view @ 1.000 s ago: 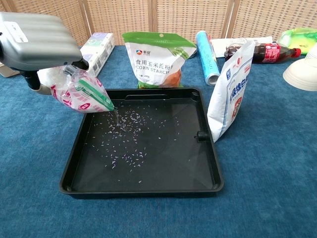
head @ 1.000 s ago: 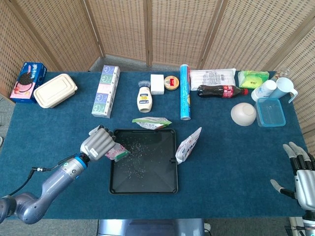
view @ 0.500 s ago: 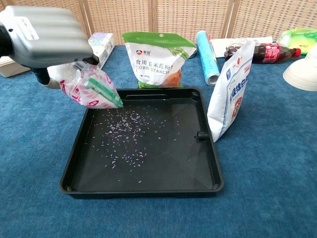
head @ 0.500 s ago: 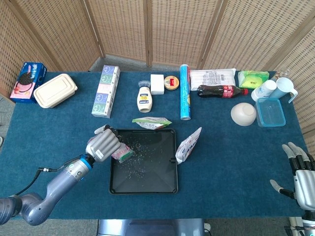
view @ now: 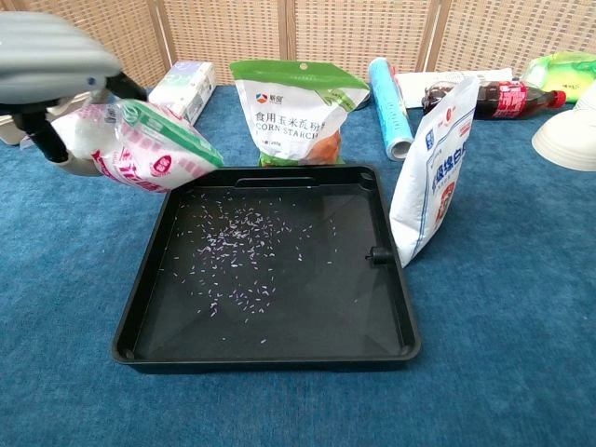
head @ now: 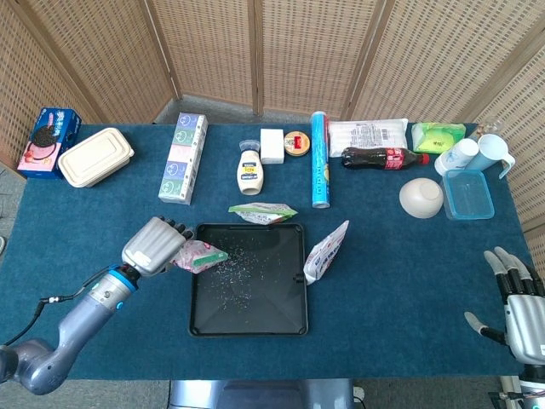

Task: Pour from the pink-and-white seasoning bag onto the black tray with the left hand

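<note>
Head view: left hand grasps the pink-and-white seasoning bag at the left edge of the black tray, bag lying roughly level with its mouth end just over the tray's upper left corner; pale grains scattered across the tray's upper half. Right hand sits at the table's lower right corner, fingers spread, grasping nothing, well apart from the tray. A green-topped corn starch bag stands just behind the tray's far rim, a white bag leans at the tray's right side. Further back: mayonnaise bottle, blue roll, cola bottle, white bowl, blue-lidded container, beige lunch box. Compared with half a second ago the left hand has pulled back left and off the tray, and the bag is less tipped. Chest view: seasoning bag is pink and white with a green band near the mouth, held up at the upper left by the left hand, of which the grey back, black fingers and thumb show; bag sits over the tray's left rim and table, not touching the tray. Grains lie mostly in the far left part of the tray. Corn starch bag upright behind, white bag touching the tray's right rim near a small notch. Earlier the mouth pointed down into the tray; now it is lifted toward level and nothing is falling from it.
</note>
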Tool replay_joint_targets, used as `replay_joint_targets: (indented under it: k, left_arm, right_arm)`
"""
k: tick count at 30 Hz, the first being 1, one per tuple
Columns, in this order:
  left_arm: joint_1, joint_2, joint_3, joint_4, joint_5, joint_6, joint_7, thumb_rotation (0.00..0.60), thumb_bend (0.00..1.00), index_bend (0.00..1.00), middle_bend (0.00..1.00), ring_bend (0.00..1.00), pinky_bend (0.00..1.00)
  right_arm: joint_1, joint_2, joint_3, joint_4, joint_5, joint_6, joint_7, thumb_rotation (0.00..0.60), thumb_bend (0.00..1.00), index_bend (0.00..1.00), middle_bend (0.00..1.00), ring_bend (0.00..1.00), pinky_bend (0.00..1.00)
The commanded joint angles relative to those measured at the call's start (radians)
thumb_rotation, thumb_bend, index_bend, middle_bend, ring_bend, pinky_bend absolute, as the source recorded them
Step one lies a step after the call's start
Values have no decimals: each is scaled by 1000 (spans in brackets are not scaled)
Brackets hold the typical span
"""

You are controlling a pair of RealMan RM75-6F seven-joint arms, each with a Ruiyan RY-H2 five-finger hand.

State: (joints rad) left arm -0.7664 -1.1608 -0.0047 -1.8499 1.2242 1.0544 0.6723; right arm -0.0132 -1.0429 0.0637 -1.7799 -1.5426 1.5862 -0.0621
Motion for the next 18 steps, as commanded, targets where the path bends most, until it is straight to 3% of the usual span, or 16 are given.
replay_joint_targets:
  k: [1, 13, 18]
  left_arm:
    - [89, -19, 19, 100, 134, 55, -267, 600, 440, 717, 549, 531, 577]
    - [237, -173, 45, 341, 252, 200, -747, 600, 434, 717, 549, 531, 526]
    - [276, -245, 43, 441, 272, 243, -862, 600, 430, 717, 549, 531, 490]
  right_arm:
    - [1, -3, -1, 0, 0, -3, -5, 600, 0, 0, 2, 85, 91]
    - [3, -6, -3, 1, 1, -7, -11, 600, 0, 0, 1, 85, 91]
    - [2, -4, -2, 0, 3, -6, -11, 600, 0, 0, 2, 85, 91]
